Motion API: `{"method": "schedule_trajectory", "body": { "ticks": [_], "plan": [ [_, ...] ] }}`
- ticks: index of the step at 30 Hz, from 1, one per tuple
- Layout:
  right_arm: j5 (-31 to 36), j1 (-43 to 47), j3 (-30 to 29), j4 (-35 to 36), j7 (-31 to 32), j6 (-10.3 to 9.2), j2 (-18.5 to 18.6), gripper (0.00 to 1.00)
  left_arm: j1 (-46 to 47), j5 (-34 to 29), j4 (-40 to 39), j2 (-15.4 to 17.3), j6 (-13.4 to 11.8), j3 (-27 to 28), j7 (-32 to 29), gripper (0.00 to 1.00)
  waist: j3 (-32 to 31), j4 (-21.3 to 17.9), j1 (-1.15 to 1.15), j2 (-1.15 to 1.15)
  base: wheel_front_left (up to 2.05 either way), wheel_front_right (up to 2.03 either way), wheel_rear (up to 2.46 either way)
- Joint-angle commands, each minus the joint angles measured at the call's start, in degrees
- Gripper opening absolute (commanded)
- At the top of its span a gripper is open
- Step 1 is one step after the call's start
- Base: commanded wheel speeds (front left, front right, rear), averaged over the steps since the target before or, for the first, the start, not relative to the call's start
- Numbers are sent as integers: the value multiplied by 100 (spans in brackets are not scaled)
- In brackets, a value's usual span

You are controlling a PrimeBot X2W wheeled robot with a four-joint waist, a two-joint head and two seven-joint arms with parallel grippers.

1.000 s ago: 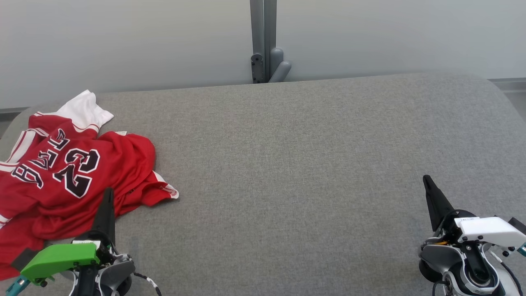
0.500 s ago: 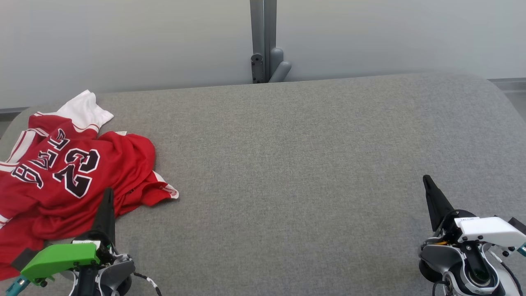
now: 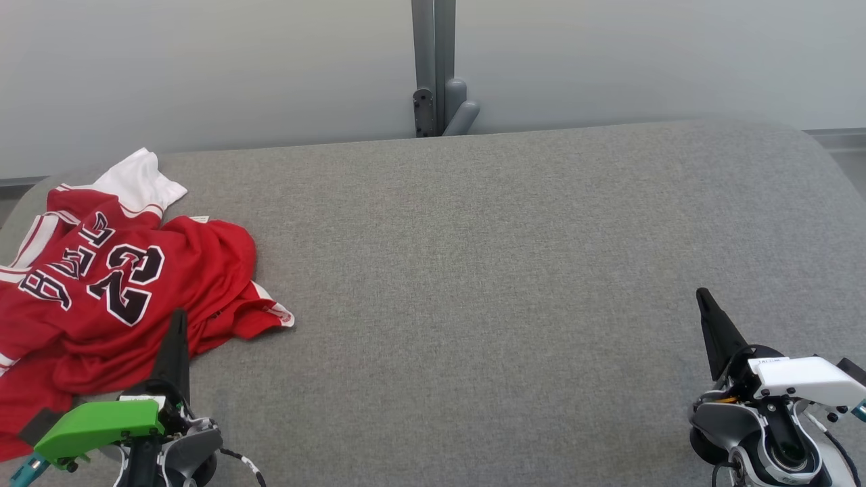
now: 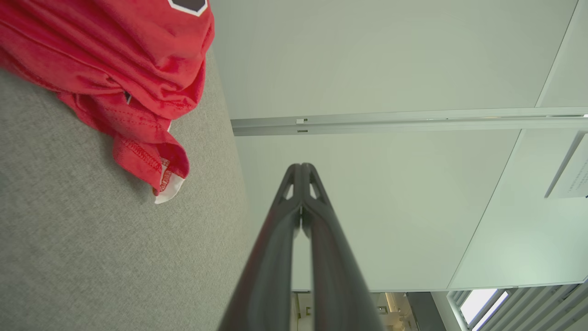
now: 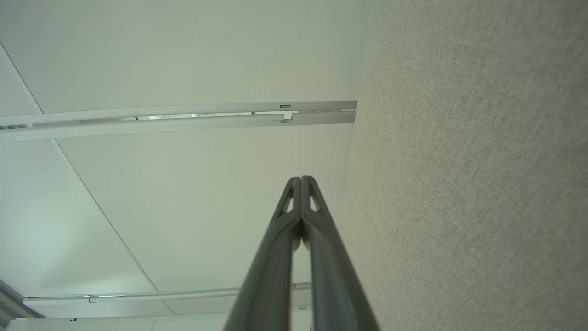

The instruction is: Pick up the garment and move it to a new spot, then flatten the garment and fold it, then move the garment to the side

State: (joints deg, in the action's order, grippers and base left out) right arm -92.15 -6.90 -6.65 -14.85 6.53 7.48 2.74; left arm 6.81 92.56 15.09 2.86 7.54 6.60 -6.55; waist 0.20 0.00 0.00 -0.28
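Item: crumpled red jersey garment [image 3: 115,284], white-trimmed, heaped along the left edge of the grey fabric surface [image 3: 473,270], long axis near-to-far. My left gripper [image 3: 177,321], clenched empty, just beside its near hem; my right gripper [image 3: 703,297], clenched empty, near-right corner, well apart.

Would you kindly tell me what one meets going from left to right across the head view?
red Bulls jersey → grey post → right gripper. The left gripper overlaps the jersey, so its place in the order is unclear and it is left out.
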Motion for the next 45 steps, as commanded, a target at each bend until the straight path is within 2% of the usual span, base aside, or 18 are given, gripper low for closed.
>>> {"method": "schedule_trajectory", "body": {
  "ticks": [1, 15, 16, 23, 28, 36, 45],
  "plan": [
    [-32, -49, 5, -10, 14, 2, 30, 0, 96, -53, -16, 7, -12, -1, -17, 0, 0, 0, 0, 28, 0, 0, 0],
    [-32, -49, 5, -11, 14, 2, 30, 0, 96, -54, -16, 8, -12, -1, -17, 0, 0, 0, 0, 28, 0, 0, 0],
    [0, 0, 0, 0, 0, 0, 0, 100, 0, 0, 0, -1, 0, 0, 0, 100, 0, 0, 0, 0, 0, 0, 0],
    [55, 133, 121, -62, -133, -1, -29, 100, -139, 47, 59, -24, 1, -124, 110, 100, 1, 3, 0, 1, 0, 0, 0],
    [326, 177, 205, -16, -278, -1, -25, 100, -189, -15, 23, -11, 0, -278, 255, 100, 1, 4, 0, 2, 0, 0, 0],
    [1338, 216, 289, 134, -466, 0, -20, 100, -202, -465, 48, 67, 0, -513, 468, 100, 6, 9, 0, 4, 0, 0, 0],
    [2824, 303, 369, 458, -686, 0, -14, 100, -233, -1726, 19, 108, -1, -655, 689, 100, 16, 17, 0, 6, 0, 0, 0]
  ]
}}
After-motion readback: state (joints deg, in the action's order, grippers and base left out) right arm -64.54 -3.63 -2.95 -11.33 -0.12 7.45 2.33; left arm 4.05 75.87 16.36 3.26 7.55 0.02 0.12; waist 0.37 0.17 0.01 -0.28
